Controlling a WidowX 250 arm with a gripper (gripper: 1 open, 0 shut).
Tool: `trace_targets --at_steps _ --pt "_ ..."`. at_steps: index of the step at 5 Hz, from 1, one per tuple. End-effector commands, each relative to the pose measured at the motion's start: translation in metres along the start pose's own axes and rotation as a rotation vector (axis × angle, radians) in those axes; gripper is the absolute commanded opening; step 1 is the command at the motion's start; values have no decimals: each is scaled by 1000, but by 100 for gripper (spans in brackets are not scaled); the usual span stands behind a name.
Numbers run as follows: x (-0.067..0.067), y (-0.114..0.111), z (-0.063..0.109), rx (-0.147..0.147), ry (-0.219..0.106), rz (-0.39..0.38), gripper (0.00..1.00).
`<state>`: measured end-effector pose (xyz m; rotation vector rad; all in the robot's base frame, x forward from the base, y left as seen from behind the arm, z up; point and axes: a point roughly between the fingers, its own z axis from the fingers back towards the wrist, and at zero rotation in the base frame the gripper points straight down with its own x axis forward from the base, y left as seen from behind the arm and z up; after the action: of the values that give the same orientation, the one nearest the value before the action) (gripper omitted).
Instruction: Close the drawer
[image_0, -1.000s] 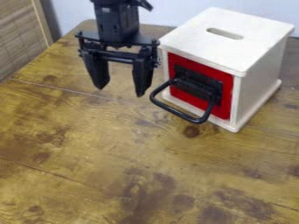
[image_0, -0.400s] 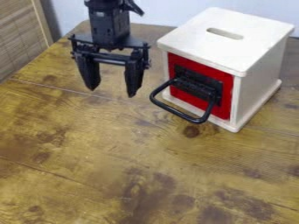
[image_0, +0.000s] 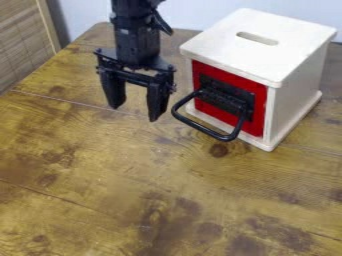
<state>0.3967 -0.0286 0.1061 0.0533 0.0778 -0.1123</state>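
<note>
Your gripper (image_0: 138, 98) hangs above the wooden tabletop (image_0: 100, 170), near its far edge, fingers pointing down and spread wide with nothing between them. Just beside it, toward the tabletop's far right corner, you have the red-fronted drawer (image_0: 246, 107) sitting closed in its pale wooden box (image_0: 269, 48). Its black loop handle (image_0: 211, 128) juts out from the front, apart from your gripper.

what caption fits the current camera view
Open gripper hovering beside a wooden box whose red-fronted drawer has a black loop handle
</note>
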Motion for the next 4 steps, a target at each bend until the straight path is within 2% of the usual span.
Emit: trace_targets --at_steps 1,4 --pt "4 -3 28 24 -83 -29 100" --pt "-6 -5 43 44 -97 -34 100"
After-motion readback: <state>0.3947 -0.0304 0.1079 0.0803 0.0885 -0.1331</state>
